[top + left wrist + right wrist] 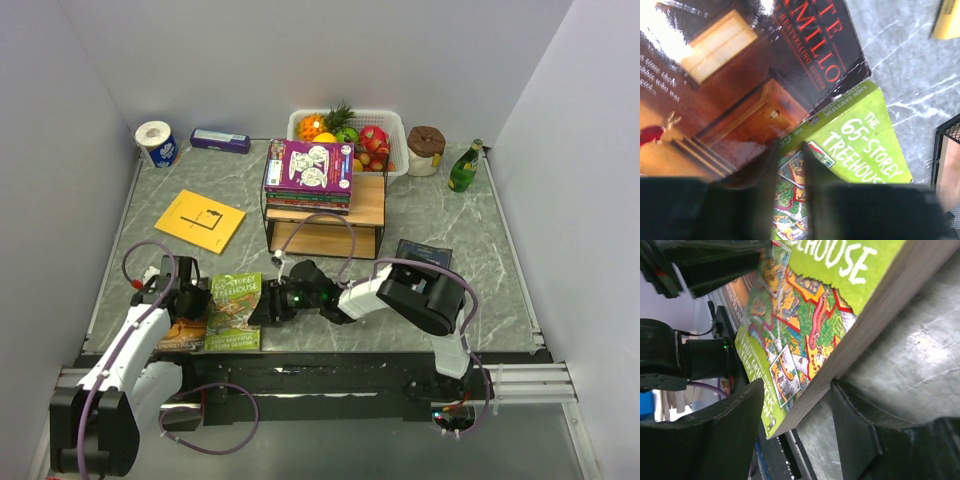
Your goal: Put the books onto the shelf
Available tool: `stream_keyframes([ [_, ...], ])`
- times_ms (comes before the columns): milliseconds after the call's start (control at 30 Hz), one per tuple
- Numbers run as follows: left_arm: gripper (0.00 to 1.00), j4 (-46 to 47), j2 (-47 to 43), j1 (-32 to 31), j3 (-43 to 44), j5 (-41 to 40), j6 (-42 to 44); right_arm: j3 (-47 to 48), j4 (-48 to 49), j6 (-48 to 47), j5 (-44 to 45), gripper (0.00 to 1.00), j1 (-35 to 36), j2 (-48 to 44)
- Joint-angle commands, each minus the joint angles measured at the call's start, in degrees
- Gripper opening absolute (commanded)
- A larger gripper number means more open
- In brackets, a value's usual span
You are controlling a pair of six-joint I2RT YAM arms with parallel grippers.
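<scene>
The green book [233, 310] lay near the table's [450, 230] front-left edge, with the shelf [370, 200] behind. Only the right wrist view showed us the right gripper [796, 387] straddling its edge, grip unclear. The left gripper [789, 150] was narrowly parted beside the brown book [740, 90].

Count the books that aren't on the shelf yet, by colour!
Yellow book: 1
Green book: 1
Brown book: 1
Dark blue book: 1
Total: 4
</scene>
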Motion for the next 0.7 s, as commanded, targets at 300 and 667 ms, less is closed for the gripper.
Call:
stream_keyframes([
  [300,0.01,4.7,-2.0,-1.7,-5.0,6.9,-1.1,6.2,4.9,8.0,-1.3,0.65,1.1,7.1],
  [667,0.14,-0.2,0.5,-2.6,0.5,-3.2,-2.4,-2.2,3.8,9.6,6.9,0.65,1.4,0.0],
])
